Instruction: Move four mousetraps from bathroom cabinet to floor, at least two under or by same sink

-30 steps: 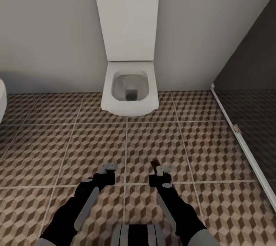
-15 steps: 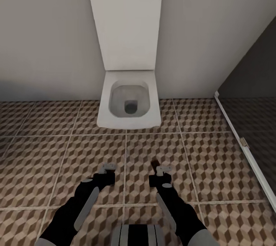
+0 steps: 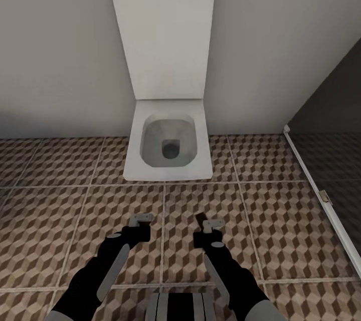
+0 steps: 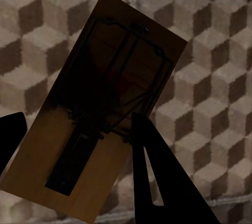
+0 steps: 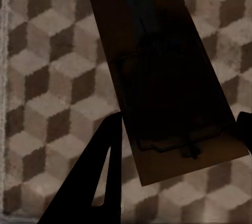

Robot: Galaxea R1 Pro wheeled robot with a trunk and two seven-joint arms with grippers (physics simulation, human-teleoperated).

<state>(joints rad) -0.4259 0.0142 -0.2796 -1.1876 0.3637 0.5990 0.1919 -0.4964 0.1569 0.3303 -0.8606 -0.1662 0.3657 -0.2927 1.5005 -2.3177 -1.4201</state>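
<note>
Mousetraps clamped one per gripper, left gripper [image 3: 141,219] gripping mousetrap [image 4: 100,114], right gripper [image 3: 210,223] gripping its own [image 5: 168,77], long axes toward one o'clock in the left wrist view and eleven o'clock in the right, above bathroom floor [image 3: 281,221].

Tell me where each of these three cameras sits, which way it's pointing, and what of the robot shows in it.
Head view: from the robot's head, looking forward and down at a toilet, the bathroom floor, both dark arms and their grippers.
Left wrist view: near the left gripper, looking along its fingers at a held mousetrap above the tiles.
Right wrist view: near the right gripper, showing another mousetrap.
Shared: all three show the cube-patterned tiles.
</note>
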